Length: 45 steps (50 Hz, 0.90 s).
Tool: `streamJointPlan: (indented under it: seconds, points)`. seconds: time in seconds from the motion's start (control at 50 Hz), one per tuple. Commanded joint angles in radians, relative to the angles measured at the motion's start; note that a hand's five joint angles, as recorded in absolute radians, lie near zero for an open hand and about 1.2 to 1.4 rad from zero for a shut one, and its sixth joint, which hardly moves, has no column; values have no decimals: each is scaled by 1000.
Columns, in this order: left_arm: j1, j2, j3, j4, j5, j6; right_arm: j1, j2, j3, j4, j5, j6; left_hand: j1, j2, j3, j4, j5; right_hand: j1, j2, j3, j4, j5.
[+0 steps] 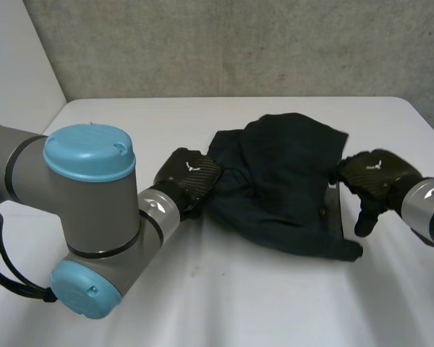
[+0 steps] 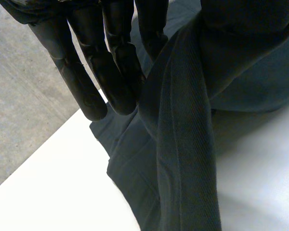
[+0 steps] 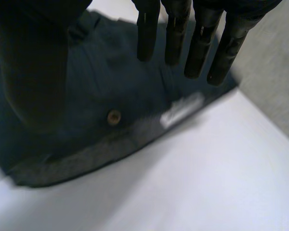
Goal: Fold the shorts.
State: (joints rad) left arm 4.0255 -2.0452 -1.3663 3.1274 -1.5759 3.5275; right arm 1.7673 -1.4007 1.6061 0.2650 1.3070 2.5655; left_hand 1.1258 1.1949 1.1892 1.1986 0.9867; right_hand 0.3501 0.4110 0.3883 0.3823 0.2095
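Dark navy shorts (image 1: 282, 181) lie bunched in the middle of the white table (image 1: 275, 303). My left hand (image 1: 188, 176) sits at their left edge. In the left wrist view its fingers (image 2: 111, 62) are nearly straight and a raised ridge of cloth (image 2: 183, 159) runs up into the hand, pinched against the thumb. My right hand (image 1: 376, 177) is at the shorts' right edge. Its fingers (image 3: 197, 38) hang straight and spread just above the waistband (image 3: 111, 91), near a button (image 3: 114, 116) and a white label (image 3: 182, 109), holding nothing.
My left arm's elbow (image 1: 87, 217) stands large at the near left. A grey wall (image 1: 239, 43) rises behind the table's far edge. Bare table lies in front of the shorts and to either side.
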Motion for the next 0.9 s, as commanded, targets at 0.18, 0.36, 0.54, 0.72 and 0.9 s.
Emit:
streamJointPlan:
  seconds: [0.18, 0.36, 0.54, 0.72, 0.9]
  points:
    - [-9, 20, 12, -3, -4, -12, 69, -136, 169, -65, -28, 229, 270, 201, 207, 198, 235, 58, -3, 20, 26, 24]
    - [-8, 8, 18, -16, -6, -12, 124, -80, 324, -254, -15, 502, 270, 201, 207, 198, 235, 23, -38, -16, -10, -11]
    - [-5, 8, 15, -27, -4, -61, 193, 52, 339, -388, 112, 504, 270, 201, 207, 198, 235, 40, -21, 2, 8, 6]
    - [0, 16, 15, -101, -3, -107, 193, 135, 258, -452, 196, 460, 270, 201, 207, 198, 235, 1046, 985, 1008, 1014, 1012]
    - [3, 180, 122, -309, -1, -26, 184, -133, 1, -220, 127, -4, 270, 201, 207, 198, 235, 1046, 985, 1008, 1014, 1012]
